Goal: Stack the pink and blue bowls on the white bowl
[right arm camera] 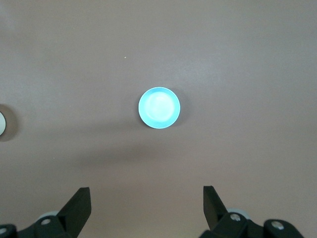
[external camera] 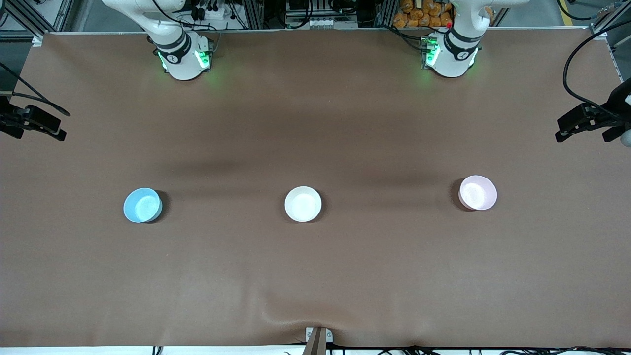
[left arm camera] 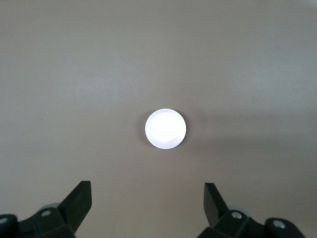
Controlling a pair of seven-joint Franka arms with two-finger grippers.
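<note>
Three small bowls stand in a row on the brown table. The blue bowl (external camera: pixel 142 205) is toward the right arm's end, the white bowl (external camera: pixel 303 203) in the middle, the pink bowl (external camera: pixel 477 193) toward the left arm's end. My left gripper (left arm camera: pixel 147 198) is open and empty, high over the pink bowl (left arm camera: pixel 165 128), which looks nearly white in the left wrist view. My right gripper (right arm camera: pixel 147 198) is open and empty, high over the blue bowl (right arm camera: pixel 159 107). The white bowl's rim (right arm camera: pixel 2 124) shows at the edge of the right wrist view. Both grippers show in the front view.
My black grippers show at the front view's two side edges. A small bracket (external camera: pixel 318 338) sits at the table edge nearest the front camera, by a wrinkle in the brown cover (external camera: pixel 296 315). The arm bases (external camera: pixel 183 56) (external camera: pixel 451 54) stand at the table's farthest edge.
</note>
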